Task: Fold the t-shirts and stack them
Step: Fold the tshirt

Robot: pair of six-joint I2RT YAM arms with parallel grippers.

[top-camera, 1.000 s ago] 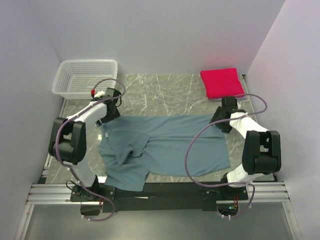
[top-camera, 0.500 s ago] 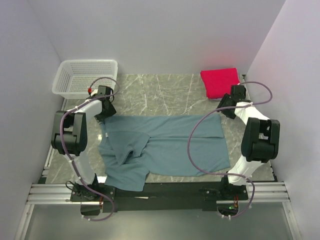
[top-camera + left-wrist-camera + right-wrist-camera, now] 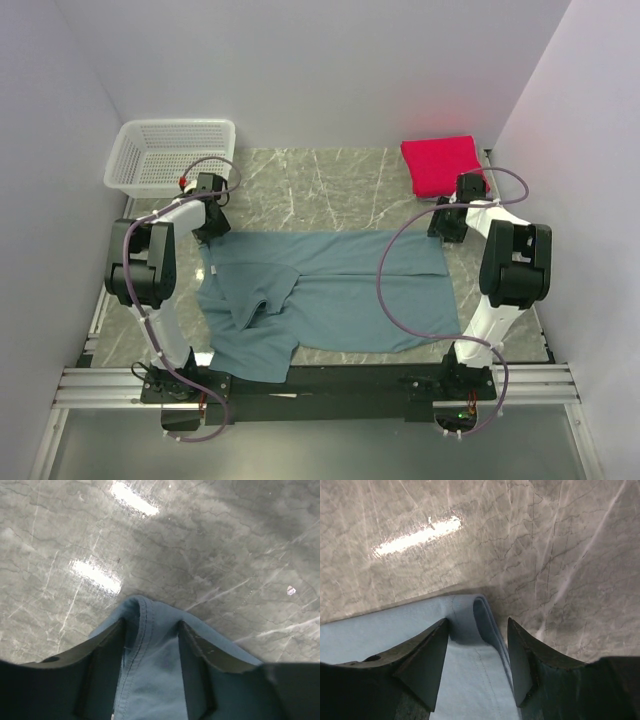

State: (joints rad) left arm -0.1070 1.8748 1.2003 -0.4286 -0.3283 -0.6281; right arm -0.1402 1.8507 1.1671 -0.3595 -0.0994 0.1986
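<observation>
A teal-blue t-shirt (image 3: 340, 290) lies spread on the marble table, its left part bunched with a sleeve folded over. My left gripper (image 3: 211, 230) is at its far left corner, my right gripper (image 3: 443, 226) at its far right corner. In the left wrist view the left gripper (image 3: 150, 630) is open, fingers either side of a hemmed corner of the teal cloth (image 3: 150, 680). In the right wrist view the right gripper (image 3: 477, 622) is open round a doubled corner of the cloth (image 3: 470, 670). A folded crimson-pink t-shirt (image 3: 443, 165) lies at the far right. A lavender cloth's edge shows under the pink shirt.
A white mesh basket (image 3: 170, 155) stands at the far left corner. White walls close the table on three sides. The marble table (image 3: 320, 185) shows bare between the basket and the pink shirt. Purple cables loop over both arms.
The right gripper has shifted slightly toward the far side, and the grippers still sit at the shirt's far corners. The teal shirt's far edge lies as before; the rest has not moved.
</observation>
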